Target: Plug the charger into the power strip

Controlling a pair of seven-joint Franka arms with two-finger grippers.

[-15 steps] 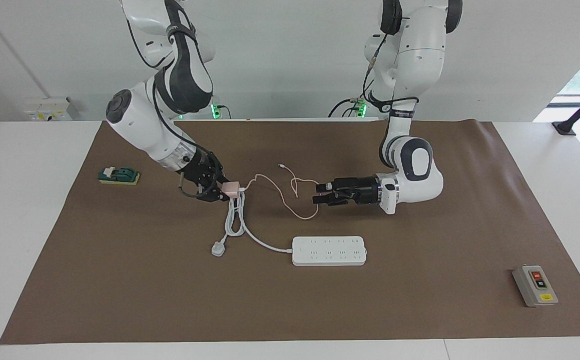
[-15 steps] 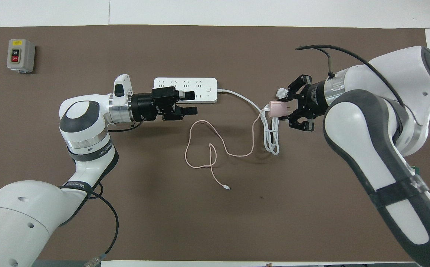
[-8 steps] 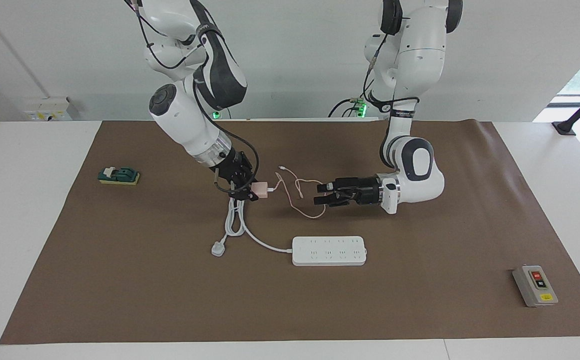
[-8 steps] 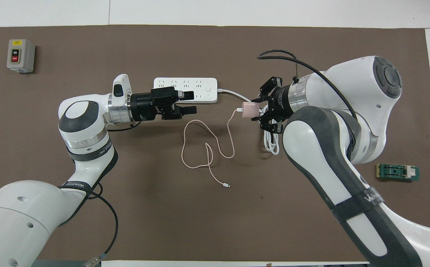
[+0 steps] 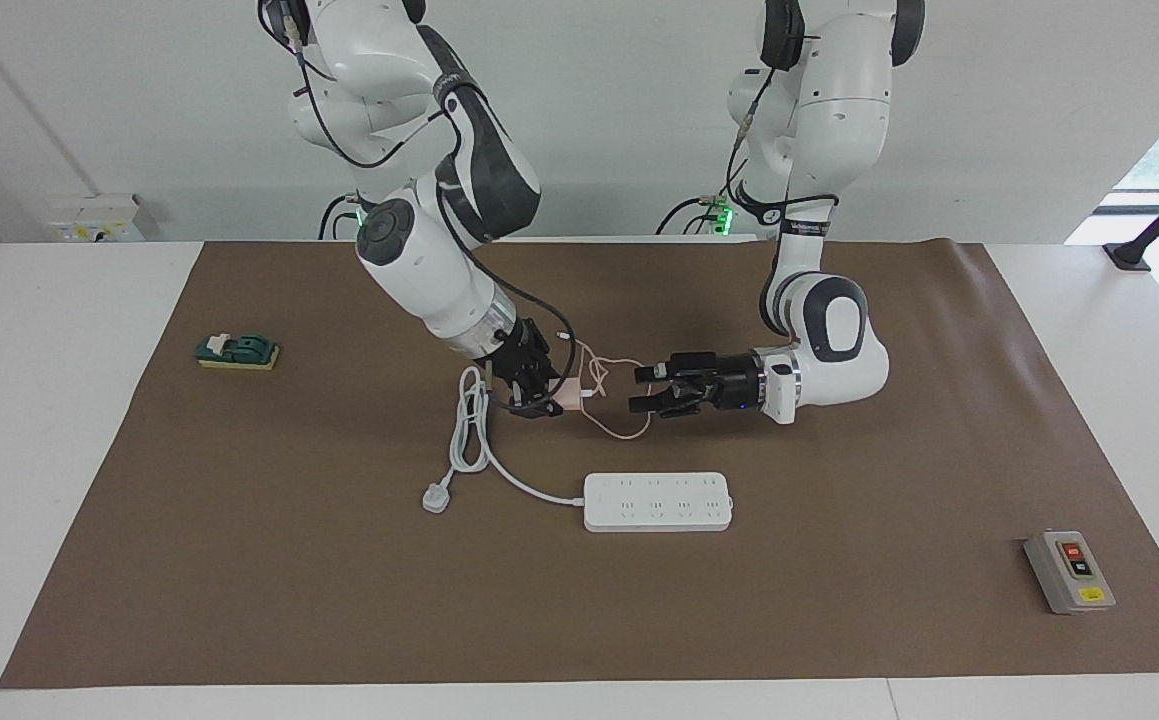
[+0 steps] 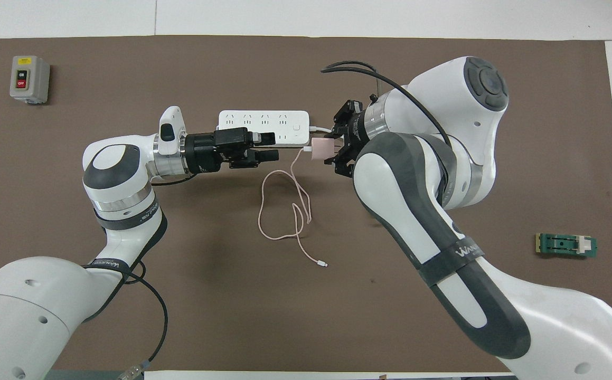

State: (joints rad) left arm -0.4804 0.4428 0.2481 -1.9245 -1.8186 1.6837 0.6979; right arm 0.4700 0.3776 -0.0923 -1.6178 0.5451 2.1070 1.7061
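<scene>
My right gripper is shut on the charger, a pale pink cube, and holds it above the mat. Its thin pink cable trails in loops on the mat to a small white connector. The power strip lies flat with its sockets up. In the overhead view the charger sits just off the strip's cord end. My left gripper is open and level, pointing at the charger a short gap away, with nothing in it.
The strip's thick white cord loops to a white three-pin plug. A grey button box stands toward the left arm's end. A green block lies toward the right arm's end.
My right arm has carried the charger toward the left gripper and the strip's cord end, dragging the pink cable into tighter loops. The left arm has barely moved.
</scene>
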